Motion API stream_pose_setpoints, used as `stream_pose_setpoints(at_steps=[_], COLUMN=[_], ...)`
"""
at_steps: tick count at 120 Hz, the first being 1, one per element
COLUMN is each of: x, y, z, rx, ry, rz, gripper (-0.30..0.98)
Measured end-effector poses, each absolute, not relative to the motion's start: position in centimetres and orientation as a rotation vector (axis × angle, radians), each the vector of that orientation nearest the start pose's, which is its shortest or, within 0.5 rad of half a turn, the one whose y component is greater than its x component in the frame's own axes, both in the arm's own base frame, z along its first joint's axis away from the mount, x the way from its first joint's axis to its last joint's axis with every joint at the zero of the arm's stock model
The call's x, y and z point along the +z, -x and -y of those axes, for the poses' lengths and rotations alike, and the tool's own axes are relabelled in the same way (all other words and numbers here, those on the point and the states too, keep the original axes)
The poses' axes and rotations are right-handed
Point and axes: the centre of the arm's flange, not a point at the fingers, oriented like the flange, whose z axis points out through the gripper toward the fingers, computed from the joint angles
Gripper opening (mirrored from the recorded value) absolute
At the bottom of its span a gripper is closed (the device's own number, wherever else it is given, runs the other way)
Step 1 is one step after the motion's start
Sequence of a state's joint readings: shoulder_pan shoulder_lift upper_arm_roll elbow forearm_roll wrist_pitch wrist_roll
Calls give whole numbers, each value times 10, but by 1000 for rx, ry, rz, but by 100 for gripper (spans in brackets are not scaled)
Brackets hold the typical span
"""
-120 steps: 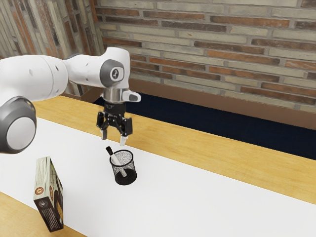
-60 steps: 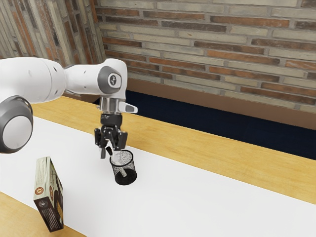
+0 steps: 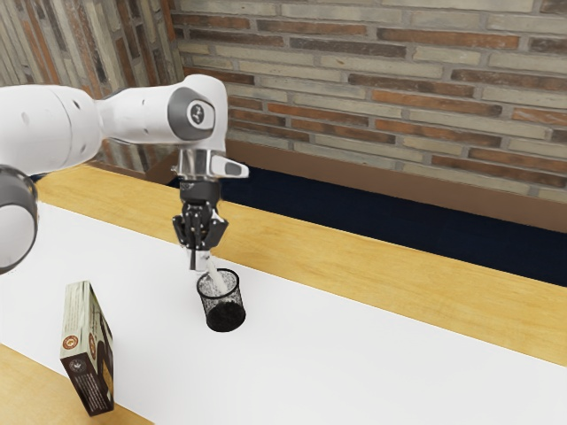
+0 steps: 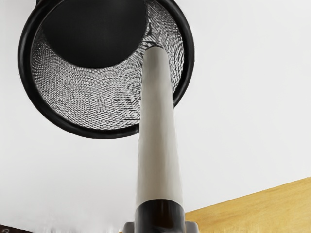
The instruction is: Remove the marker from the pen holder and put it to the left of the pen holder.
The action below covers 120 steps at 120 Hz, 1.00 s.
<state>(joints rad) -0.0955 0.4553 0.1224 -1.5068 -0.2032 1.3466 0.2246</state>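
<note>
Black in the wrist view, one end of the marker (image 4: 159, 141) is pinched by the gripper (image 3: 199, 260), above the pen holder (image 3: 227, 313).

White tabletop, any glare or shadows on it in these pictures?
Exterior view: the flat white tabletop is evenly bright, no distinct shadow around the black mesh pen holder. Wrist view: tabletop pale, no glare spots; soft shading on the grey, black-capped marker.

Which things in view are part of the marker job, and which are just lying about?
Job:
- marker, held at its dark end
- pen holder, the thing it comes out of
- gripper, shut on the marker

Just there:
- printed box, standing apart from the holder
- brick wall, background
</note>
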Motion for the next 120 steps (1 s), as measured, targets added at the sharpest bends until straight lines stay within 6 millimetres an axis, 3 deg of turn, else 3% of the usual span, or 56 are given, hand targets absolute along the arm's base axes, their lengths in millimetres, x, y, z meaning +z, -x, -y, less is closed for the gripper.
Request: stream_pose_setpoints(at_steps=[21, 29, 36, 44, 75, 97, 120], x=[478, 498, 502, 490, 384, 360, 333], y=[-583, -577, -576, -580, -616, -636, -632], z=[0, -15, -32, -51, -96, -103, -114], rx=[800, 772, 772, 795, 978, 1087, 1352], ry=[3224, 3198, 3166, 3116, 2964, 2915, 2852], rz=[-241, -195, -145, -92, -40, -69, -60], gripper=[-6, -6, -6, -6, -6, -7, -7])
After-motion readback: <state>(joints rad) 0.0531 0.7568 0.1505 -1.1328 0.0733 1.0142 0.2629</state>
